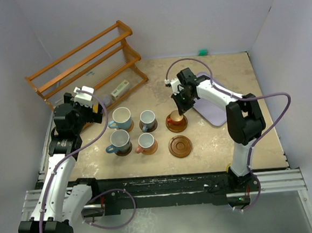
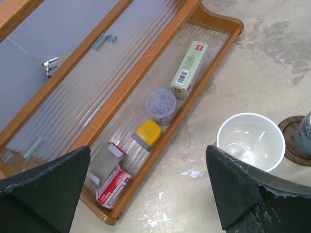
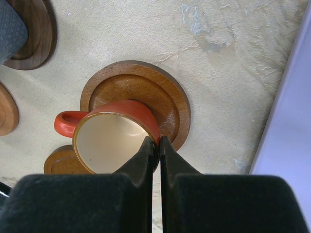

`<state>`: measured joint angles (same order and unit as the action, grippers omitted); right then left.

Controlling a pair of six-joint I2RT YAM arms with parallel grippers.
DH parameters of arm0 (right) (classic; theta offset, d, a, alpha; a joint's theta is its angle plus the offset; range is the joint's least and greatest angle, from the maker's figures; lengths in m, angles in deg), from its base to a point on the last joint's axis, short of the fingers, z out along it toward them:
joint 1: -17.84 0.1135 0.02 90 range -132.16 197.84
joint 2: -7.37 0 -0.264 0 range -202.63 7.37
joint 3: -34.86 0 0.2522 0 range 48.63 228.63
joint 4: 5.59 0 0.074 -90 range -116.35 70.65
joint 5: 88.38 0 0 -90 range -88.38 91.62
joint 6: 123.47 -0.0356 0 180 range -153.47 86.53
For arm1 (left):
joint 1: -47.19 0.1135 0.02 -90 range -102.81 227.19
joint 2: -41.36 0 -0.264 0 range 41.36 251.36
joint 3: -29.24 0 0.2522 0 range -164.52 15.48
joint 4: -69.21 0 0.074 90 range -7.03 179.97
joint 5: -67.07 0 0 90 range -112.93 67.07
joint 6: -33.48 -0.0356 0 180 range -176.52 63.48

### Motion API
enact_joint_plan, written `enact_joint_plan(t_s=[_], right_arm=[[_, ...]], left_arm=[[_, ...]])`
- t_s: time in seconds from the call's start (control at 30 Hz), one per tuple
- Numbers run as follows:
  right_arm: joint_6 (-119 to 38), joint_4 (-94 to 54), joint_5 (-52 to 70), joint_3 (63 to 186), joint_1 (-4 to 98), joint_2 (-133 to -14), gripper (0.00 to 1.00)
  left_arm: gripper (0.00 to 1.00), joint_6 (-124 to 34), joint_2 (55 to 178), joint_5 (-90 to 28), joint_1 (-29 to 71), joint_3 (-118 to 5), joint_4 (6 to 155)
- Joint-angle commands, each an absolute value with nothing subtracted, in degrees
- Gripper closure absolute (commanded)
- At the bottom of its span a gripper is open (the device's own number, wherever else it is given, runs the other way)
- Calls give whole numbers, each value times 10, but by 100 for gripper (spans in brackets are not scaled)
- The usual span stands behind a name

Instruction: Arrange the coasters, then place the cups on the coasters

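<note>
The right gripper (image 3: pixel 155 143) is pinched tight on the rim of the orange cup (image 3: pixel 109 141), one finger inside the pale bowl and one outside, at the cup's 4 o'clock in the wrist view, with the handle sticking out at 9 o'clock. The cup is tilted over a reddish-brown coaster (image 3: pixel 160 94) near the middle of the table (image 1: pixel 223 143); whether its base touches the wood cannot be told. At 6 o'clock of it in the top view lies a bare coaster (image 1: pixel 180 146), and at 3 o'clock, just beside it, the lavender tray (image 1: pixel 212 114). At 9 o'clock four cups stand, each on a coaster, in a two-by-two block: a light blue cup (image 1: pixel 121 118) and a grey-blue cup (image 1: pixel 148 118) in the far row, a second blue cup (image 1: pixel 119 141) and a pink cup (image 1: pixel 146 142) in the near row. The left gripper (image 1: pixel 88 103) hangs with jaws wide apart, holding nothing, at 10 o'clock of the block, by the low shelf of the wooden rack (image 2: pixel 141 80)
</note>
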<state>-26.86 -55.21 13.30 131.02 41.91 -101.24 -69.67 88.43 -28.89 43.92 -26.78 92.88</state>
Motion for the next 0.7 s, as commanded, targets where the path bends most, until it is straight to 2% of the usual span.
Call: enact_joint_plan(t_s=[0.0, 0.47, 0.67], right_arm=[[-263, -541, 141, 1323, 424, -1015, 100], [-253, -539, 133, 1315, 425, -1014, 100], [-252, -548, 129, 1322, 425, -1007, 81]], left_arm=[[1, -706, 874, -301, 444, -265, 901], [1, -707, 874, -301, 444, -265, 902], [1, -707, 873, -302, 444, -266, 903]])
